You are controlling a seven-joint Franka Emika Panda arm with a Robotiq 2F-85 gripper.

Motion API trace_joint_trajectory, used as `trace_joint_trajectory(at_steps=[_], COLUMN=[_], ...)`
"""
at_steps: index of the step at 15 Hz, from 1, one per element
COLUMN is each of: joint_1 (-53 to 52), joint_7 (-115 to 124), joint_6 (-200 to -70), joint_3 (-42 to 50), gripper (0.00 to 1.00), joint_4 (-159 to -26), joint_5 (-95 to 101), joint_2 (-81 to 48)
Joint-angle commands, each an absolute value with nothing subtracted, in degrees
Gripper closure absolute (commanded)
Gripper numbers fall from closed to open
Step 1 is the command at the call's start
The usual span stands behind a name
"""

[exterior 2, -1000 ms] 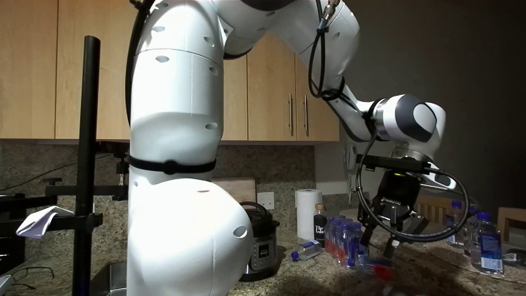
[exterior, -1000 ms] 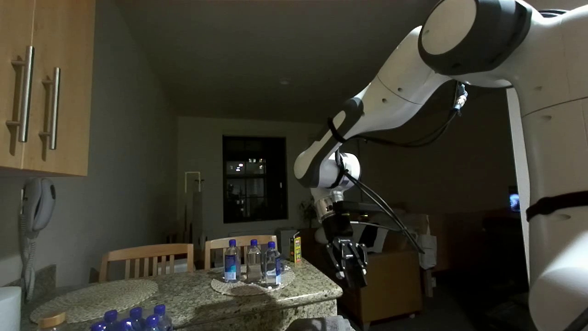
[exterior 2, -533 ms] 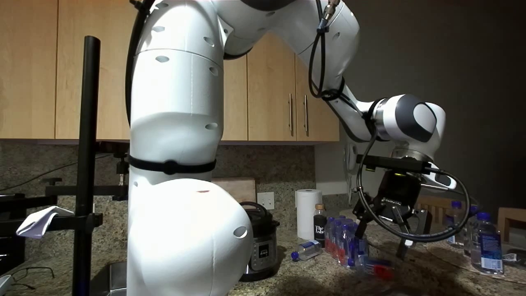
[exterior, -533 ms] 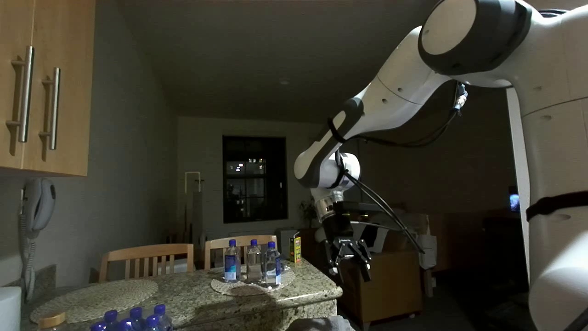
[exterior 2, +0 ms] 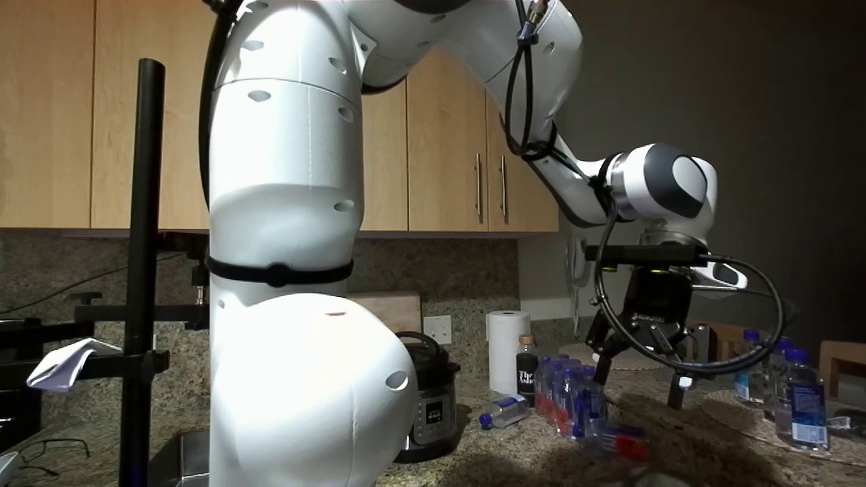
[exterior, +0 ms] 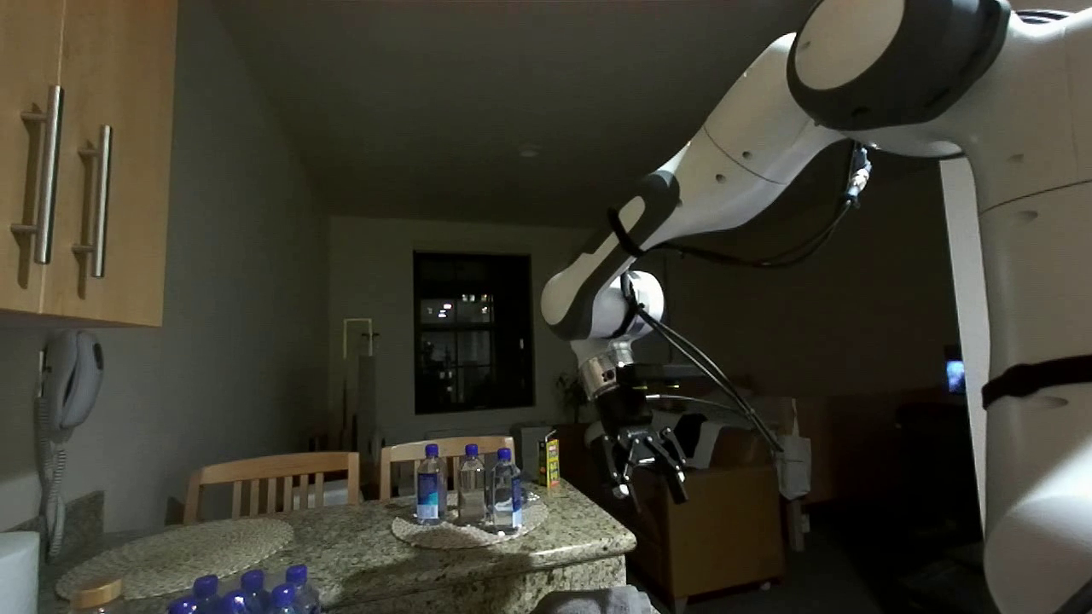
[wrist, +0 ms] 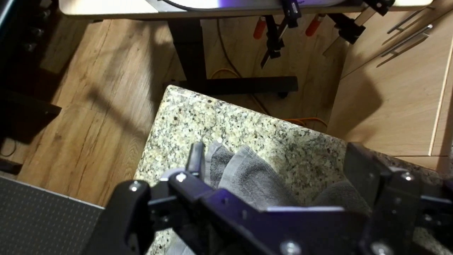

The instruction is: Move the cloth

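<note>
Cloth (wrist: 247, 173), grey and fuzzy-textured with a paler border, lies on the speckled granite counter (wrist: 191, 113), toward 5 o'clock of your wrist view. You can count two pointed folds, both aimed roughly between 11 and 12 o'clock; your gripper (wrist: 276, 159) hides part of the rest, so you cannot tell the long axis.

From left to right in that view, you have wood-plank floor (wrist: 70, 159) at 9 o'clock, one finger (wrist: 195, 159) between 7 and 8, the cloth, and one finger between 3 and 4. Your two fingers stand wide apart, with cloth showing through the gap.

From left to right in an exterior view, you have one corded phone (exterior: 72, 379) at 9 o'clock, one rounded woven placemat (exterior: 175, 558) at 8, six blue bottle caps (exterior: 296, 573) bunched between 7 and 8, and a second woven placemat (exterior: 444, 537) near 7, bearing three clear, upright, blue-capped bottles (exterior: 472, 490). The cloth's visible part sits at 6 o'clock, cut by the lower edge, and your gripper hangs at 5 o'clock, higher in that view and clear of that part
</note>
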State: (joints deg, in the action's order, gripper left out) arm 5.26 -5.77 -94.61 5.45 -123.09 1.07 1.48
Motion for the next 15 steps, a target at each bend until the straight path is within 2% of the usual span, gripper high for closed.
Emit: trace_joint_trajectory(at_steps=[1,15], joint_1=[4.23,3.26], joint_7=[-3.82,-2.17], joint_6=[-97.43,-115.56], joint_3=[4.35,3.50], gripper=[0.00,0.00], joint_4=[-123.71,-124.33], joint_5=[1.63,-2.17], joint_2=[5.28,7.41])
